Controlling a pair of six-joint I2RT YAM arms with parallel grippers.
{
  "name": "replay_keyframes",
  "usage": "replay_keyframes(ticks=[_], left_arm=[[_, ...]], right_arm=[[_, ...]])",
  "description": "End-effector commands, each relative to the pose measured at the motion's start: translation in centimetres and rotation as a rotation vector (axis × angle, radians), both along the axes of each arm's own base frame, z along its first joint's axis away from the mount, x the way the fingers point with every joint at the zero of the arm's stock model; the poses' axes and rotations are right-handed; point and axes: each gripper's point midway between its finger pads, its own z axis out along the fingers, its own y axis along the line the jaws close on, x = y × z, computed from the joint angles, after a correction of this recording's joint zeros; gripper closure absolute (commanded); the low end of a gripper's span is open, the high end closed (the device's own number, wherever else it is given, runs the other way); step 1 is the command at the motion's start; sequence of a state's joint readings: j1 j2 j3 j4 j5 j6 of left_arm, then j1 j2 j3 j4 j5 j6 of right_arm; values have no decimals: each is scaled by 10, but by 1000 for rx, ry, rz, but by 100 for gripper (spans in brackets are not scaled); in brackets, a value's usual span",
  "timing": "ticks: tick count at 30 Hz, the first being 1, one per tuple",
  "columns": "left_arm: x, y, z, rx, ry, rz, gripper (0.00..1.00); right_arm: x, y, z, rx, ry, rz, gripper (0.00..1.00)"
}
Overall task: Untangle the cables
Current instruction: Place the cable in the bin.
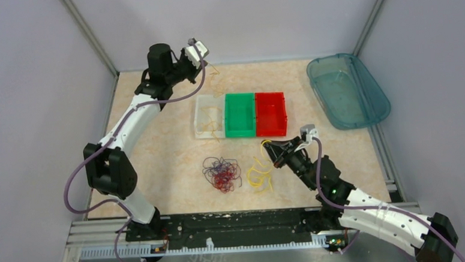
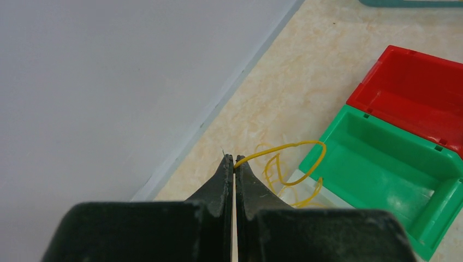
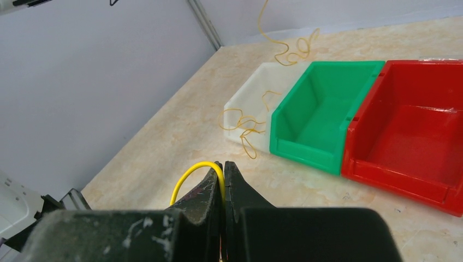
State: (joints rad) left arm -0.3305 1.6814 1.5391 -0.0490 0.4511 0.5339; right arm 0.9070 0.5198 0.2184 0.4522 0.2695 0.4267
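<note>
The cables lie in front of the bins as a red and dark tangle (image 1: 221, 172) and a loose yellow bunch (image 1: 259, 174). My right gripper (image 1: 268, 150) hovers well above the table, just right of the yellow bunch. In the right wrist view it (image 3: 224, 165) is shut on a bright yellow wire (image 3: 188, 173) that loops over its left finger. My left gripper (image 1: 207, 59) is raised near the back wall. In the left wrist view it (image 2: 235, 160) is shut on a thin yellow wire (image 2: 306, 164) that curls down toward the white bin (image 1: 200, 108).
Three small bins stand in a row: white with yellow wires (image 3: 243, 125) in it, green (image 1: 239, 114) and red (image 1: 271, 113). A teal tray (image 1: 348, 89) sits at the back right. Grey walls close in the table on three sides.
</note>
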Motion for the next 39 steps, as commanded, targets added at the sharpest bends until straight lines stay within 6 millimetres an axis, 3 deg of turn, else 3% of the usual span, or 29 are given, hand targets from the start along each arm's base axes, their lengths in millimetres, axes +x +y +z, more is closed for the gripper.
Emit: replay_keyframes(ticks=[1,8,12,16,19,29,32,37,39], left_arm=[[3,0,-12,1,4,13,100],[-4,-2,17,-42,-23,-1,100],[-12,-3,17,-46,3,-14,100],[-23,2,2,-34,36,-10,100],[-27,8,-21,6,74,11,100],[-22,17,-79,118,145,88,100],[-19,15,-102,173,184,117,87],[-13,15,-122,201,229,146,76],[-11,17,-129,220,237,156,64]], right_arm=[[2,-3,38,69,-63,-14,100],[3,0,36,71,-56,-5,100],[3,2,38,79,-57,3,100],[2,2,39,80,-55,7,100],[1,1,41,85,-57,5,100],[2,-1,42,90,-56,-2,100],[2,-1,43,85,-57,-6,100],[5,0,40,67,-48,-14,100],[6,1,39,52,-38,-17,100]])
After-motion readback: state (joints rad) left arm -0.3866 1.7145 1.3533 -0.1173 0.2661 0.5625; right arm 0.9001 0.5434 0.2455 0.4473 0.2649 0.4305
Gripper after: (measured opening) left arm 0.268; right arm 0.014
